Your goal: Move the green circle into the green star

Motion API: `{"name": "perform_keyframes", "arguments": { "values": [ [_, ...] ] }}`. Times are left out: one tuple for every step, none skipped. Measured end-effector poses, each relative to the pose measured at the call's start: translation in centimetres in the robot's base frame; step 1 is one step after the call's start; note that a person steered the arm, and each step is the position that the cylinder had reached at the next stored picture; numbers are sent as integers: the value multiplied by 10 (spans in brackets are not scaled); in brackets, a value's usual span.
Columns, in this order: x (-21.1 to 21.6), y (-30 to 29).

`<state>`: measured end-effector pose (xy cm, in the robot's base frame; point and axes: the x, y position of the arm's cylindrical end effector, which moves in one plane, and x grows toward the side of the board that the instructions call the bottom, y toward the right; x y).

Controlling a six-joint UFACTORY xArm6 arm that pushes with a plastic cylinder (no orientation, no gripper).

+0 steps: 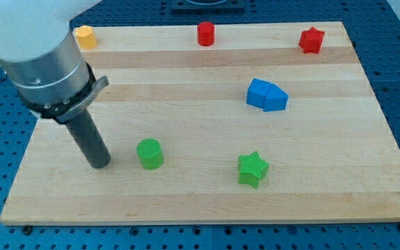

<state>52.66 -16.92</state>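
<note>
The green circle [149, 153], a short round block, stands on the wooden board at the lower middle-left. The green star [253, 169] lies to its right, a clear gap between them. My tip [100, 165] rests on the board just left of the green circle, a small gap apart from it. The rod rises up and to the left into the grey arm body at the view's top left.
A yellow block [85, 36] sits at the board's top left, a red cylinder [205, 33] at the top middle, a red star [311, 40] at the top right. Two blue blocks [267, 96] touch each other right of centre. The board [325, 201] edges are near.
</note>
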Motion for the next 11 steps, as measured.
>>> {"name": "perform_keyframes", "arguments": {
  "values": [
    [0,61],
    [5,143],
    [3,151],
    [-18,119],
    [-35,129],
    [-32,163],
    [-22,177],
    [-20,190],
    [-20,202],
    [-30,219],
    [-36,285]
  ]
}}
